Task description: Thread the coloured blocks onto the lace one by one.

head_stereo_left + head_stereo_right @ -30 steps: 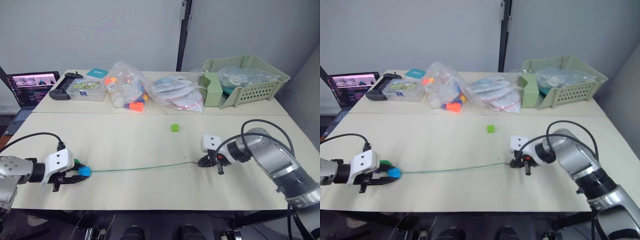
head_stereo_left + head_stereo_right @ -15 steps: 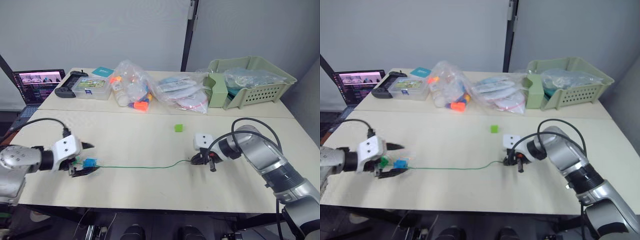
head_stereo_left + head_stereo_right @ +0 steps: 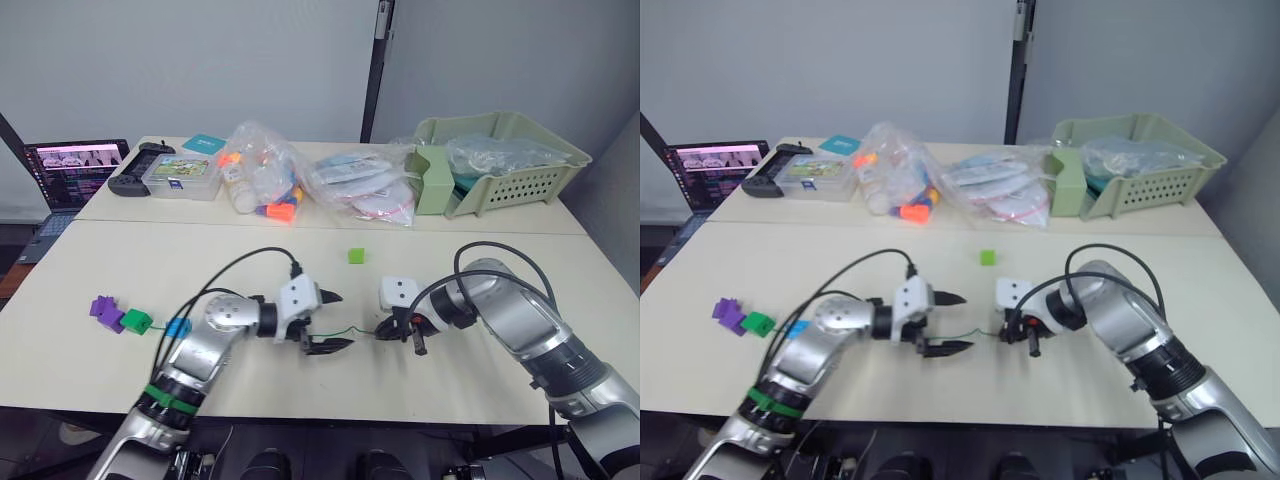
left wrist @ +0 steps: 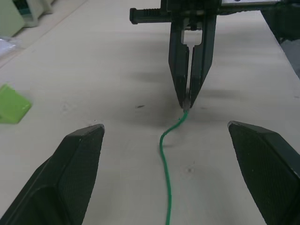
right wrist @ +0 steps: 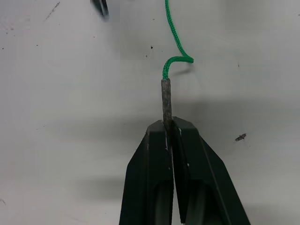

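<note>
My right gripper is shut on the stiff grey tip of the green lace, low over the table. My left gripper is open just left of it, one finger on each side of the cord and touching nothing. The cord curls once behind the tip, then runs back under my left arm. Purple blocks, a dark green block and a blue block lie in a row at the far left. A light green block sits alone further back, mid-table.
Along the back stand a green basket of bags, clear bags holding orange toys, a clear box, a controller and a laptop. Black cables loop above both wrists.
My left gripper has opened, left the blue block at the far left and moved right to just beside my right gripper. The right gripper still holds the tip. The camera has shifted.
</note>
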Controlling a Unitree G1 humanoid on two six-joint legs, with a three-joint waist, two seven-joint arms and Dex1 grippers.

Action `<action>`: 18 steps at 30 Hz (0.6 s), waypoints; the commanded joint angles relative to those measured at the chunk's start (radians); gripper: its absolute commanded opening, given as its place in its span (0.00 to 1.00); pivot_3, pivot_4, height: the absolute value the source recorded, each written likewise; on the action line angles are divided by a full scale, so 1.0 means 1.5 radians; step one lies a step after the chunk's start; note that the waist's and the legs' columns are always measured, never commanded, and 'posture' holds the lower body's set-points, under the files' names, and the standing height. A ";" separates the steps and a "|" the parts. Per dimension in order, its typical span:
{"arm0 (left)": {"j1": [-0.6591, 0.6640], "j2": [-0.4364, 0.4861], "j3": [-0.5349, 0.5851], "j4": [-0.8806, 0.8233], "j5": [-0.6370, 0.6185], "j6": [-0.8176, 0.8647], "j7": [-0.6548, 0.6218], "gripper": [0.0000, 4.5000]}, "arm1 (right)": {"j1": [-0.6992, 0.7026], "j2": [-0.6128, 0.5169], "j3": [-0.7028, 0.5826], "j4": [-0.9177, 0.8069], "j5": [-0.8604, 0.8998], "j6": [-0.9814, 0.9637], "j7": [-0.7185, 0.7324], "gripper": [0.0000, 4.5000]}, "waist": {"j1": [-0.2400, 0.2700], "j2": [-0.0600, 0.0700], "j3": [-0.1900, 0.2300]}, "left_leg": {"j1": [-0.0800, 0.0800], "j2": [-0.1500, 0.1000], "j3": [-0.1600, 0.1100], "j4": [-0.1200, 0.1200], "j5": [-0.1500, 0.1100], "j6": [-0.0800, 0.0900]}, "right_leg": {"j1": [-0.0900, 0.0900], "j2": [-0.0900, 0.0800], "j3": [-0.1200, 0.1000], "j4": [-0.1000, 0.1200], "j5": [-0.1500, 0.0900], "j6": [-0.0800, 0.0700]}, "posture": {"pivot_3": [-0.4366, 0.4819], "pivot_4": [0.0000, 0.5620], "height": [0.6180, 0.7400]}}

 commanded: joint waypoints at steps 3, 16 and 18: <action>-0.023 -0.039 -0.005 0.046 0.012 -0.047 0.004 0.83 | 0.007 -0.018 -0.015 -0.042 0.010 0.026 -0.004 0.00 | 0.001 0.000 0.000 | 0.000 0.000 0.000 0.000 0.000 0.000 | 0.000 0.000 0.000 0.000 0.000 0.000 | 0.48 0.27 1.00; -0.028 -0.078 -0.026 0.058 0.016 -0.042 -0.010 0.61 | 0.009 -0.022 -0.017 -0.049 0.014 0.038 -0.014 0.00 | 0.002 0.000 0.000 | 0.000 0.000 -0.001 0.000 0.000 0.000 | 0.001 0.000 0.000 0.000 0.000 0.000 | 0.48 0.27 1.00; -0.030 -0.081 -0.033 0.061 0.021 -0.043 -0.012 0.61 | 0.009 -0.022 -0.017 -0.048 0.013 0.038 -0.015 0.00 | 0.002 0.000 0.000 | 0.000 -0.001 -0.001 0.000 0.000 0.000 | 0.001 0.000 0.000 0.000 0.000 0.000 | 0.48 0.27 1.00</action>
